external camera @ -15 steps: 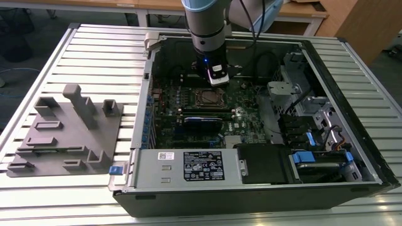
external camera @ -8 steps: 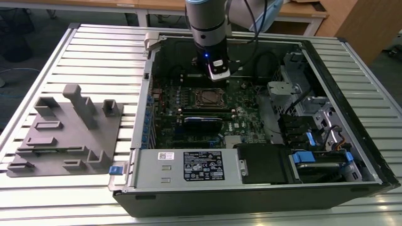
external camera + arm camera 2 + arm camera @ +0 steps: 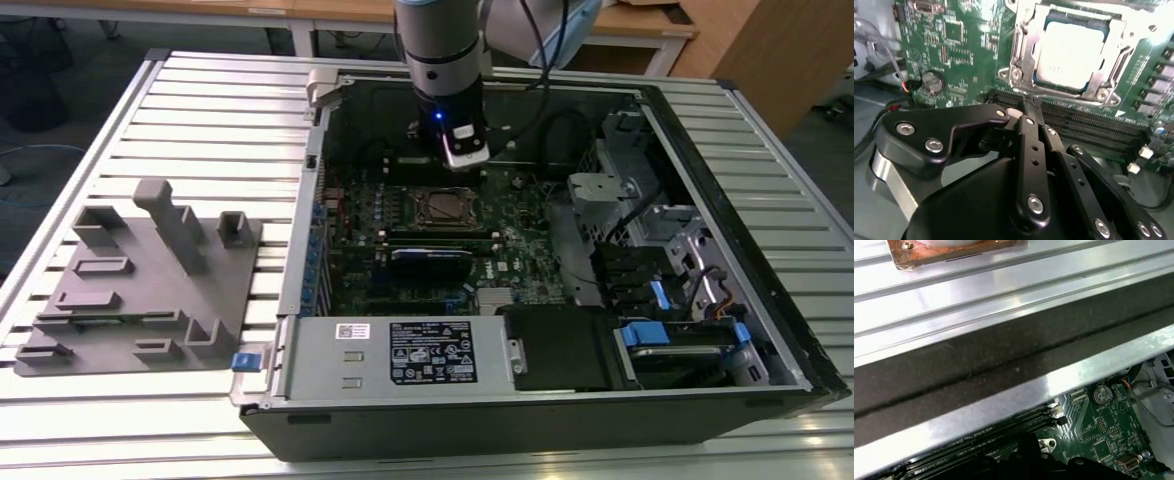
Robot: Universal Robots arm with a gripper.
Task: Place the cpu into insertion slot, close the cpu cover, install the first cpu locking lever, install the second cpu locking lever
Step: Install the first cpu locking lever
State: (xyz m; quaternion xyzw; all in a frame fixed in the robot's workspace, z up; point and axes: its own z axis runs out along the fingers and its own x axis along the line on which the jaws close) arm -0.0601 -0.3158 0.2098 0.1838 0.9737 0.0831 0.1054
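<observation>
One tabletop [image 3: 200,110]: slatted metal; it carried an open computer case [image 3: 534,410] and, on the exterior view's left, a grey moulded tray [image 3: 134,290].
Case: it lay on its side with the green board [image 3: 400,280] facing up.
Arm: it reached down into the case and ended over the board, just beside the socket [image 3: 445,208].
Claw [image 3: 1026,107]: fingers were together with nothing seen between them; in the second wrist view the tips stood over the long memory slots [image 3: 1089,125], near the socket's closest edge.
Cover [image 3: 1021,55]: the silvery frame looked flat and closed over the socket.
Chip [image 3: 1069,50]: it sat in the socket, its pale metal top showing through the frame's opening.
Step in hand: by my judgement, placing and covering were done and the work stood at the locking levers.
What the move called for: likely a careful press of a thin wire lever down and under its catch, without striking the frame or the memory slots.
Hard to make out: whether either lever was latched; glare washed out the chip's top.
Cut off: a copper-edged plate [image 3: 949,252] at the first wrist view's border.
</observation>
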